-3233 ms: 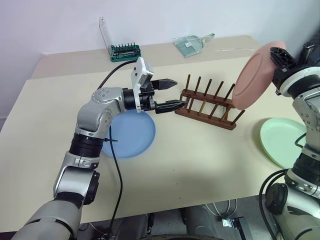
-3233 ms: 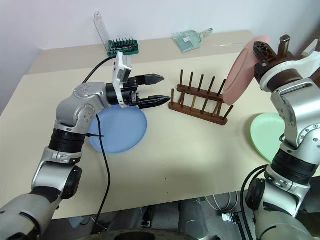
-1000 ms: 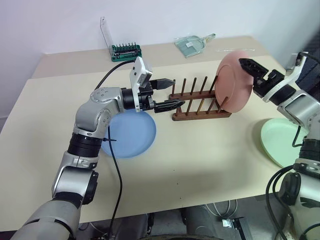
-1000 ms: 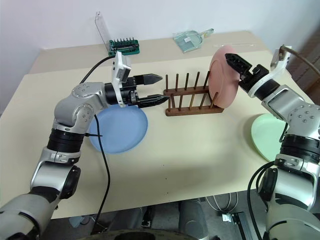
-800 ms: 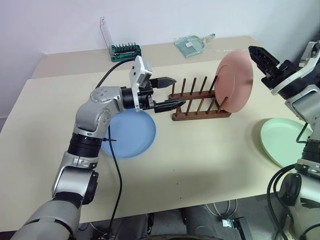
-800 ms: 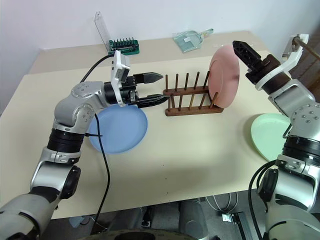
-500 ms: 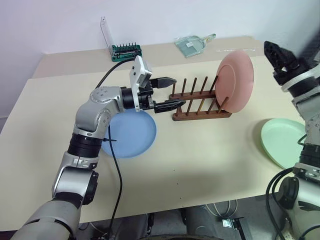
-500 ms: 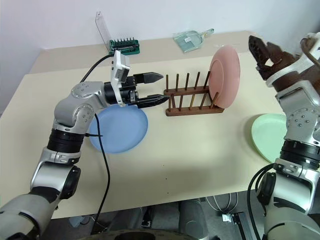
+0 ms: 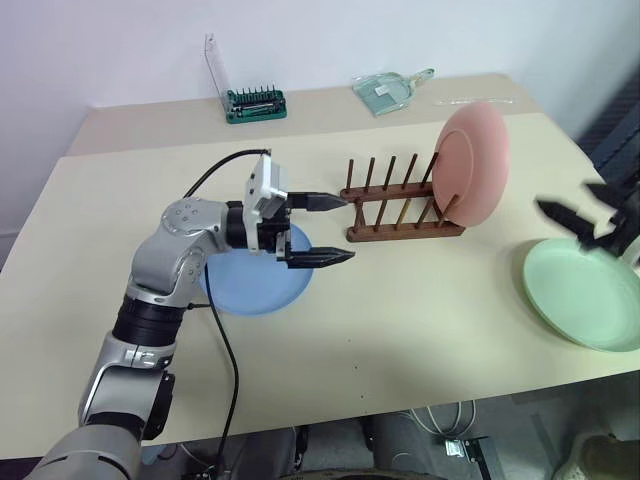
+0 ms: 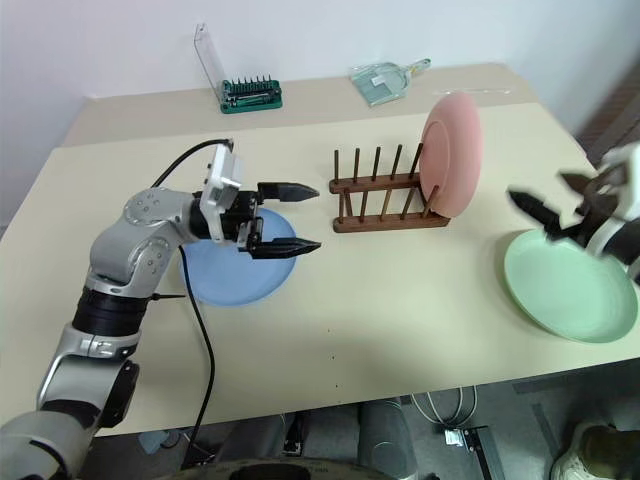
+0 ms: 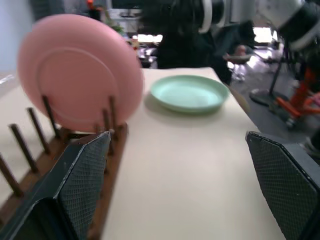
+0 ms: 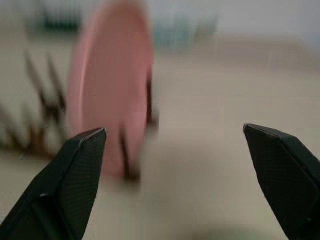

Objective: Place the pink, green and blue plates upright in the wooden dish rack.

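Since a second ago the right gripper (image 10: pixel 562 205) has let go of the pink plate (image 9: pixel 473 163) and drawn back off the rack, and it now hangs with its fingers spread wide over the far edge of the green plate (image 10: pixel 569 287). The left gripper (image 9: pixel 324 228) has pulled back from the rack end too; its jaws are wide apart and empty, hovering above the right rim of the blue plate (image 9: pixel 250 287).

The pink plate stands upright on its edge in the last slot at the right end of the wooden dish rack (image 9: pixel 402 206), leaning slightly against the pegs; the other slots are empty. The green plate lies flat on the table (image 9: pixel 400 330) to the right of the rack, the blue one flat to its left, both well apart from it.

These plates look stiff, light and smooth, so a flat one probably offers only its rim: pinch across the raised lip at the side nearest the gripper, and expect it to slip if gripped shallowly.
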You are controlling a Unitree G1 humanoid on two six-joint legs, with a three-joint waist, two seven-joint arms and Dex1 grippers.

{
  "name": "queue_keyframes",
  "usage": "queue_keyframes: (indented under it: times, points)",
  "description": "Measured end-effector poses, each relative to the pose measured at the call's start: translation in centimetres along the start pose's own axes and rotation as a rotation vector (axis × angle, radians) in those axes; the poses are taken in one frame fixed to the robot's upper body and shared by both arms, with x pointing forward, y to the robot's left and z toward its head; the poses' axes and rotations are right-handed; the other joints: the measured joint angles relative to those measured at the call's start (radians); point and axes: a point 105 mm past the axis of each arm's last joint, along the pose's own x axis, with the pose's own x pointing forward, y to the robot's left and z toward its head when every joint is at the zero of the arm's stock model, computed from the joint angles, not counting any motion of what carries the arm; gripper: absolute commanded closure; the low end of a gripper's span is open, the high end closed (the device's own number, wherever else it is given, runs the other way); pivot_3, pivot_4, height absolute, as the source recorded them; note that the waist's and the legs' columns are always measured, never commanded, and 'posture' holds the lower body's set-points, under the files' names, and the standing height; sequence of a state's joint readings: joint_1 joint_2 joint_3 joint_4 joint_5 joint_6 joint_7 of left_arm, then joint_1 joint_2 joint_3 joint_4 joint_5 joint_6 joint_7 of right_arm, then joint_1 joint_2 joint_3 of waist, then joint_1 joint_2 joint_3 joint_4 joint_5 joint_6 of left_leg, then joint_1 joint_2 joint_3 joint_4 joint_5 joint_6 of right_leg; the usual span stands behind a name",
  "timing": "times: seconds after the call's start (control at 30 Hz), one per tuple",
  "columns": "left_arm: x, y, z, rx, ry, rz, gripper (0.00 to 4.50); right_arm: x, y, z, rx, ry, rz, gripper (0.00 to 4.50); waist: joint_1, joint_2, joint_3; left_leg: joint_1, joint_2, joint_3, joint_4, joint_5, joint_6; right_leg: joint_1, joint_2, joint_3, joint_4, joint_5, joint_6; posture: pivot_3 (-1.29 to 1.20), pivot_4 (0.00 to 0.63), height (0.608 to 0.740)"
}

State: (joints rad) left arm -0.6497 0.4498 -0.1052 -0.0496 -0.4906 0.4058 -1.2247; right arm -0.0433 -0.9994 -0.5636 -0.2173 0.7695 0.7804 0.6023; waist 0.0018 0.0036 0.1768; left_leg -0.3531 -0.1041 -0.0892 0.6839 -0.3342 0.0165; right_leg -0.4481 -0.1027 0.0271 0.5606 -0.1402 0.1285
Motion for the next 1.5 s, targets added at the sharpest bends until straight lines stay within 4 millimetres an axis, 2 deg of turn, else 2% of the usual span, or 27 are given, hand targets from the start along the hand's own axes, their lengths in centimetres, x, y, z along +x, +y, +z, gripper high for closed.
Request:
queue_keyframes:
  times: [0.13, 0.37, 0.5, 0.6, 0.7, 0.83, 1.1, 1.2, 1.3, 1.37, 1.4, 1.47, 1.5]
  points:
    - [0.3, -0.4, -0.2, 0.055, -0.021, -0.020, 0.00, -0.9, 1.9, -2.8, 0.021, 0.121, 0.072, 0.03, 0.010, 0.000, 0.000, 0.004, 0.000, 0.001, 0.000, 0.000, 0.000, 0.004, 0.000, 0.000, 0.000, 0.000, 0.000, 0.00, 0.150, 0.740]
    - [0.3, -0.9, -1.2, 0.085, -0.002, -0.030, 0.00, -3.4, 1.5, -8.6, 0.032, 0.376, 0.020, 0.03, 0.013, 0.000, 0.000, 0.004, 0.000, 0.000, 0.001, 0.000, 0.001, 0.004, 0.000, 0.000, 0.000, 0.000, 0.000, 0.00, 0.150, 0.740]
    - [0.4, -0.9, -1.3, 0.091, 0.005, -0.032, 0.00, -3.6, 0.8, -9.0, -0.008, 0.407, -0.024, 0.03, 0.010, 0.000, 0.000, 0.005, 0.001, 0.001, 0.000, 0.000, 0.000, 0.005, 0.000, 0.000, 0.000, 0.000, 0.000, 0.00, 0.150, 0.740]
    - [0.3, -0.8, -1.4, 0.099, 0.008, -0.025, 0.00, -3.9, -0.1, -9.5, -0.026, 0.433, -0.073, 0.87, 0.013, 0.000, 0.000, 0.005, 0.000, 0.001, 0.001, 0.000, 0.000, 0.005, 0.000, 0.000, 0.000, 0.000, 0.000, 0.00, 0.150, 0.740]
    - [0.3, -0.7, -1.5, 0.098, 0.011, -0.015, 0.00, -4.1, -0.7, -10.2, -0.028, 0.463, -0.096, 2.33, 0.014, -0.001, 0.000, 0.005, 0.000, 0.001, 0.001, 0.000, 0.000, 0.005, 0.000, 0.000, 0.000, 0.000, 0.000, 0.00, 0.150, 0.740]
    - [0.3, -0.6, -1.5, 0.099, 0.009, -0.008, 0.00, -4.3, -0.3, -11.0, -0.029, 0.496, -0.073, 4.44, 0.012, -0.001, 0.000, 0.005, 0.000, 0.001, 0.001, 0.000, 0.000, 0.005, 0.000, 0.000, 0.000, 0.000, 0.000, 0.00, 0.150, 0.740]
    - [0.3, -0.5, -1.6, 0.093, 0.011, 0.000, 0.00, -3.8, -0.2, -10.4, -0.042, 0.482, -0.071, 4.44, 0.012, -0.003, 0.000, 0.007, 0.000, 0.001, 0.000, 0.000, 0.000, 0.007, 0.000, 0.000, 0.000, 0.000, 0.000, 0.00, 0.150, 0.740]
    - [0.3, -0.3, -1.7, 0.089, 0.007, 0.008, 0.00, -2.8, -0.7, -8.6, -0.050, 0.401, -0.095, 4.44, 0.009, -0.003, 0.000, 0.007, 0.001, 0.001, 0.000, 0.000, 0.000, 0.007, 0.000, 0.000, 0.000, 0.000, 0.000, 0.00, 0.150, 0.740]
    - [0.5, -0.1, -1.5, 0.093, 0.001, 0.012, 0.00, -1.0, -3.0, -4.5, -0.023, 0.191, -0.222, 4.44, 0.007, -0.003, 0.001, 0.008, 0.001, 0.002, 0.000, 0.000, 0.000, 0.007, 0.000, 0.001, 0.000, 0.000, 0.000, 0.00, 0.150, 0.740]
    - [0.5, 0.1, -1.4, 0.098, -0.001, 0.017, 0.00, -0.4, -4.4, -0.8, -0.034, 0.031, -0.312, 4.44, 0.010, -0.002, 0.001, 0.008, 0.001, 0.001, -0.001, 0.000, 0.000, 0.006, 0.000, 0.001, 0.000, 0.000, 0.000, 0.00, 0.150, 0.740]
    - [0.4, 0.2, -1.4, 0.098, 0.000, 0.021, 0.00, -0.2, -4.7, 1.7, -0.030, -0.091, -0.341, 4.44, 0.011, -0.003, 0.001, 0.008, 0.001, 0.001, -0.001, 0.000, 0.000, 0.006, 0.001, 0.000, 0.000, 0.000, 0.000, 0.00, 0.150, 0.740]
    - [0.5, 0.2, -1.5, 0.094, -0.002, 0.024, 0.00, -0.1, -4.6, 5.4, -0.044, -0.273, -0.360, 4.44, 0.011, -0.002, 0.001, 0.007, 0.001, 0.001, -0.001, 0.000, -0.001, 0.006, 0.001, 0.000, 0.000, 0.000, 0.000, 0.00, 0.150, 0.740]
    - [0.5, 0.3, -1.5, 0.093, -0.004, 0.025, 0.00, -0.3, -4.4, 7.9, -0.042, -0.404, -0.362, 4.44, 0.011, -0.002, 0.001, 0.007, 0.001, 0.001, -0.001, 0.000, -0.001, 0.005, 0.000, 0.000, 0.000, 0.000, 0.000, 0.00, 0.150, 0.740]
